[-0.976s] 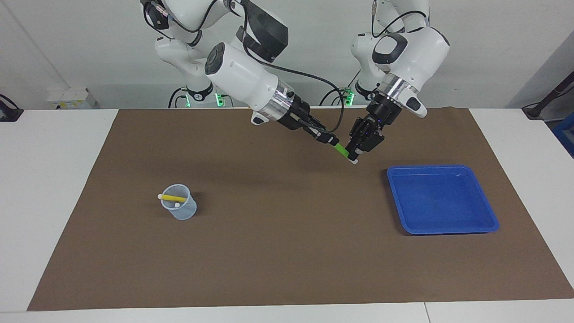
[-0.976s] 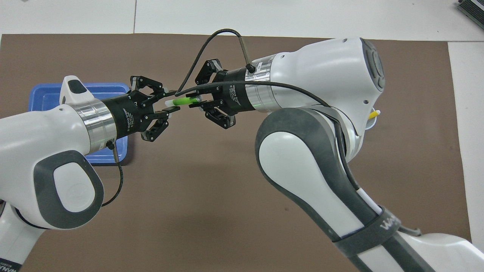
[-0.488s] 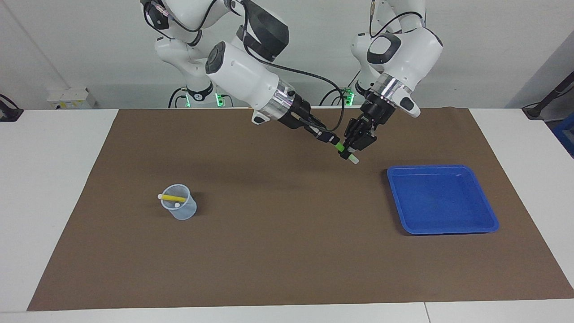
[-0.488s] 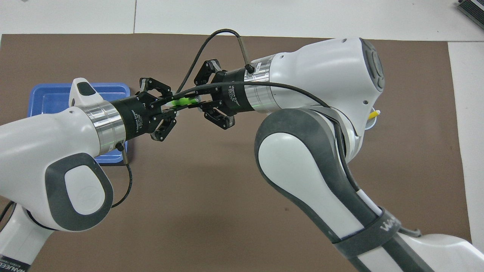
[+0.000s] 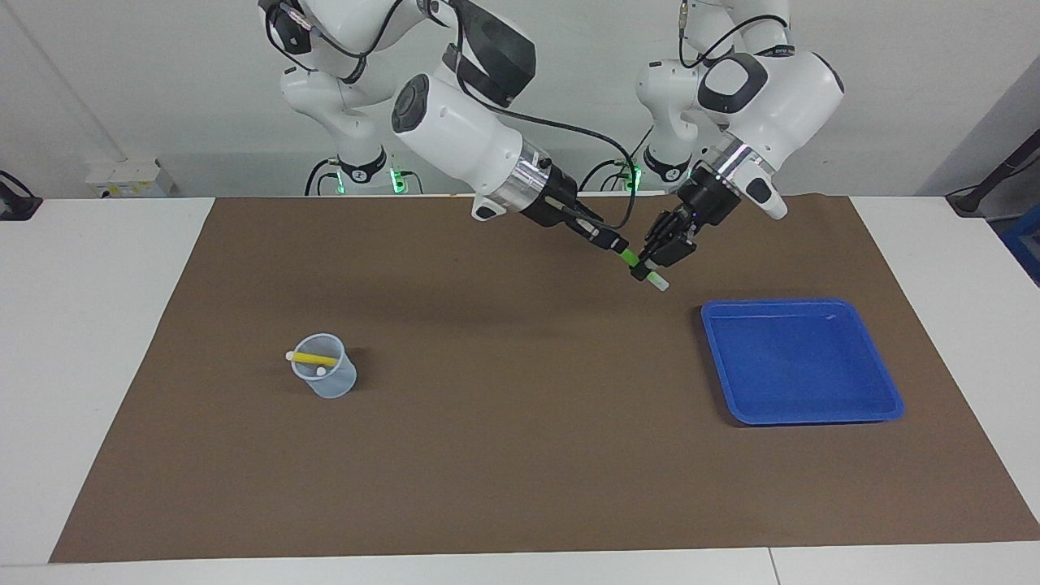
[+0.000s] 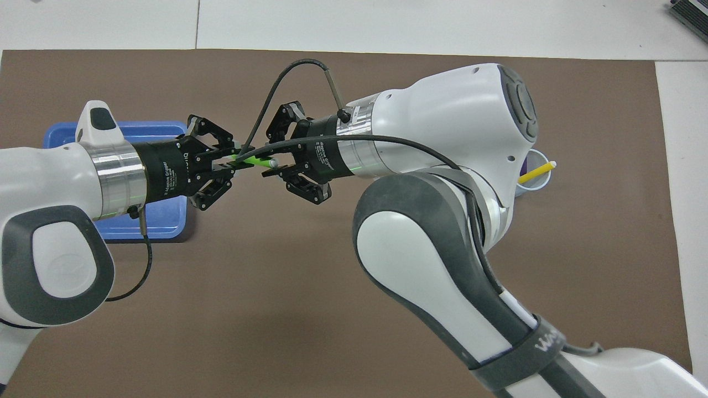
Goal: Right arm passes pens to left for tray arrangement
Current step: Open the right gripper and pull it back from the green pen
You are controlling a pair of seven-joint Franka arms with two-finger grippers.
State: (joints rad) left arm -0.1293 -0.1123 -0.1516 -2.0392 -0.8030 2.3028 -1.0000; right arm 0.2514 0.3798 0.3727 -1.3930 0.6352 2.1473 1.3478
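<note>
1. The green pen [image 5: 636,265] hung in the air between the two grippers, over bare mat near the corner of the tray that lies closest to the robots and the mat's middle. It sloped down toward its whitish end, which kept that end clear for a later set-down

2. The left gripper [image 5: 646,267] was closed on the green pen near its lower, whitish end. This grip judged as the receiving half of the hand-over

3. The right gripper [image 5: 615,244] stood at the pen's upper end. Whether its fingers gripped the pen or had let go cannot be told

4. The yellow pen [image 5: 313,358] lay slanted across the mouth of the cup [image 5: 327,378], toward the right arm's end of the table, within that arm's reach for a later pass. A purple shade showed inside the cup from above, possibly the third pen

5. The tray [image 5: 881,388] sat on the mat [image 5: 504,455] toward the left arm's end, so the receiving arm could lower pens straight into it. It held no pen
</note>
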